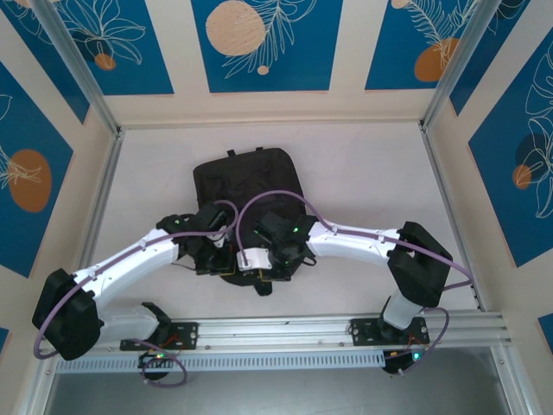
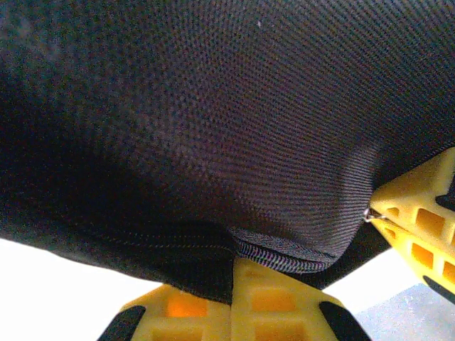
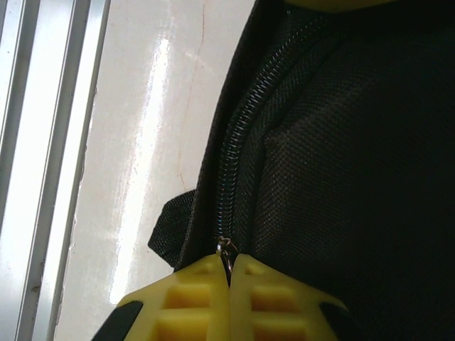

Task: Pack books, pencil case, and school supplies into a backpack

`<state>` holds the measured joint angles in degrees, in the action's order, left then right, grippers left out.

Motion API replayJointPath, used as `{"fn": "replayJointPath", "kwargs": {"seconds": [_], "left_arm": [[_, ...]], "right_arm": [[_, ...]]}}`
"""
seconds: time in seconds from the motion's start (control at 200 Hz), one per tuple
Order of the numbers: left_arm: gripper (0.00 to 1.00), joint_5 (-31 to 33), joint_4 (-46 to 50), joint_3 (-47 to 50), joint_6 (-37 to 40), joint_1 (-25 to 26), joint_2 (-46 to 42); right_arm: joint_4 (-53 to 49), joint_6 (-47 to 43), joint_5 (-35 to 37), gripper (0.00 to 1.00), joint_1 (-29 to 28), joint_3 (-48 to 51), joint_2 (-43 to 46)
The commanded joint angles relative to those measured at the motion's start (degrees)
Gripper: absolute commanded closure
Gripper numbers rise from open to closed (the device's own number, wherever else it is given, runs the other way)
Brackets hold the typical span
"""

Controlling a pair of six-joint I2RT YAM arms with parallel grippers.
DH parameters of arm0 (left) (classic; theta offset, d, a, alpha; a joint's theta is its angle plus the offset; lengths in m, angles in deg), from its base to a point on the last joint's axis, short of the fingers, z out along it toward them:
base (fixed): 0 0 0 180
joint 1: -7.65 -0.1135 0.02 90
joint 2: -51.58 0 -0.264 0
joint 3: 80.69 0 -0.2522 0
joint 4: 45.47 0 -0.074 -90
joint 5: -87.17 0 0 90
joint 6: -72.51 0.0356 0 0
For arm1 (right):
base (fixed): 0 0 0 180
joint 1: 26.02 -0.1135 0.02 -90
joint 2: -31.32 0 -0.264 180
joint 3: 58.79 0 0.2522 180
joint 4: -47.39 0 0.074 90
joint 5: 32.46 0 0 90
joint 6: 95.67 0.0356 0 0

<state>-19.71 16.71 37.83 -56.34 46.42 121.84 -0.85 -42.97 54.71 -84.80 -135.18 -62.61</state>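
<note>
The black backpack [image 1: 246, 186] lies flat in the middle of the white table, its near end under both wrists. My left gripper [image 2: 234, 264] is shut on a fold of the backpack [image 2: 213, 106] fabric beside a zipper seam. My right gripper [image 3: 229, 268] is shut on the small metal zipper pull [image 3: 226, 249] at the bottom of the black zipper [image 3: 238, 156] that runs up the bag's edge. In the left wrist view the right gripper's yellow fingers [image 2: 419, 209] hold that pull [image 2: 370, 214] close by. The books, pencil case and school supplies are out of view.
A metal rail [image 1: 346, 330] crosses the near edge of the table, and shows beside the bag in the right wrist view [image 3: 43, 142]. Bare white table [image 1: 371, 173] surrounds the backpack. A short black strap tab [image 3: 170, 227] sticks out left of the zipper.
</note>
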Motion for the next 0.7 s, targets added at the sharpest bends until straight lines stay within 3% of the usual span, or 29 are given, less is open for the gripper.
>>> {"fn": "replayJointPath", "kwargs": {"seconds": [0.0,0.27,0.695], "left_arm": [[1.00,1.16,3.29,-0.87,0.78,0.36,-1.05],[1.00,6.52,7.18,-2.18,2.33,-1.27,-2.56],[1.00,8.71,10.05,-4.02,4.27,-4.19,-3.38]], "right_arm": [[-4.72,-1.60,3.08,1.00,0.07,-0.30,1.91],[-8.60,-5.65,9.62,1.00,2.13,0.99,5.51],[-10.51,-13.63,20.41,1.00,7.55,4.97,12.31]]}}
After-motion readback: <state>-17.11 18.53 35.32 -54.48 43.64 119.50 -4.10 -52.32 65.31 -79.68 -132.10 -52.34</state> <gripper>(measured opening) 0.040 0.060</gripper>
